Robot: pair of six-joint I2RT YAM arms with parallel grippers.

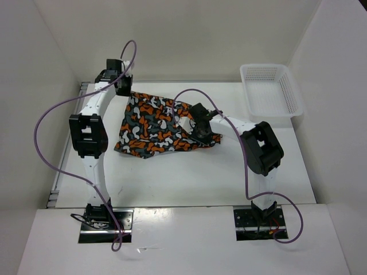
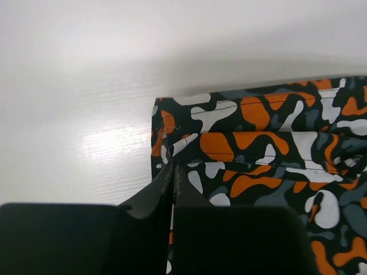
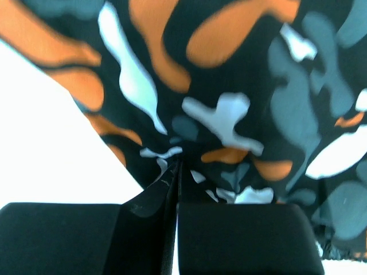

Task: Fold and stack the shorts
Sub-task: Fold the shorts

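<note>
The shorts (image 1: 150,123) lie spread on the white table, with an orange, white, grey and black camouflage print. My left gripper (image 1: 121,85) is at their far left corner. In the left wrist view the gripper (image 2: 174,167) is shut on the cloth's corner edge (image 2: 163,134). My right gripper (image 1: 199,130) is at the shorts' right side. In the right wrist view it (image 3: 176,163) is shut on a pinch of the fabric (image 3: 229,114), which fills most of that view.
A white mesh basket (image 1: 269,90) stands at the back right of the table. White walls close in the table on the left, back and right. Purple cables loop over both arms.
</note>
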